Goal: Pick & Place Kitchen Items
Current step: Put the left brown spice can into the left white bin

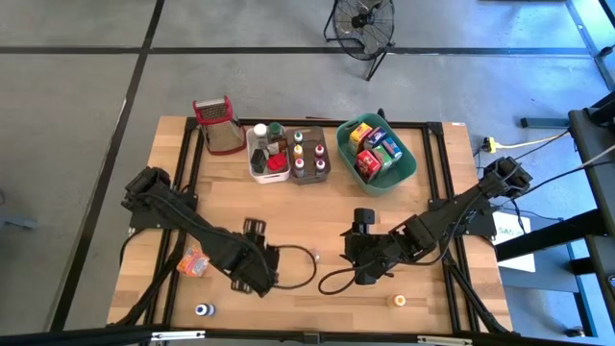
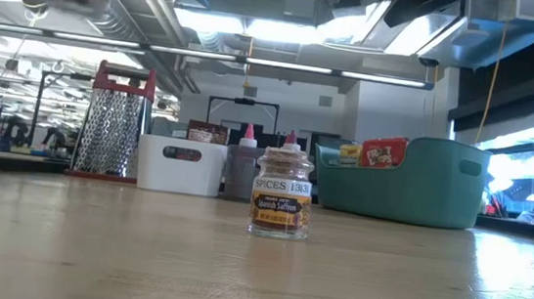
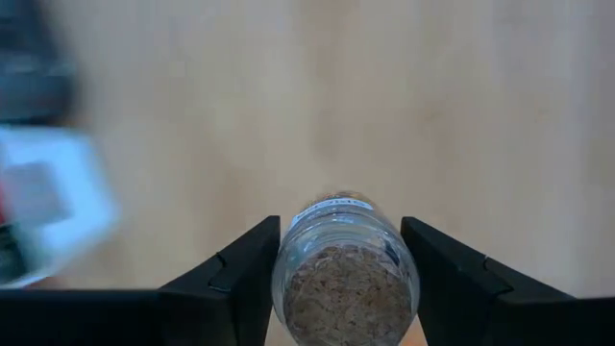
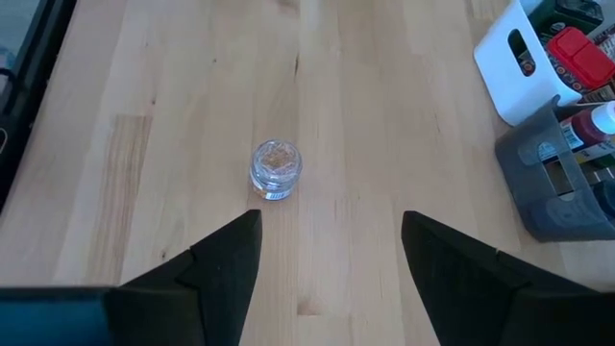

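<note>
A pale wooden table [image 1: 317, 207] is seen from above, with two dark robot arms reaching in from either side. The left gripper [image 3: 341, 231] is clamped on a small glass jar of brown spice; its two dark fingers [image 3: 245, 269] press against the jar's sides, holding it up off the blurred tabletop. The right gripper [image 4: 332, 226] hangs over the middle of the table with its fingers spread apart and nothing between them. Just ahead of it, apart from the fingers, a second small clear glass jar labelled Spanish Saffron [image 4: 276, 170] stands upright on the wood.

Along the far edge stand a steel box grater with a red handle [image 1: 218, 125], a white bin [image 1: 267, 175], a brown bin [image 1: 309, 179] and a teal bin [image 1: 408, 165], all holding small bottles and boxes. Near the front edge lie an orange packet [image 1: 192, 261], a blue-capped bottle [image 1: 203, 309] and a little orange-topped jar [image 1: 397, 300], well apart from one another.
</note>
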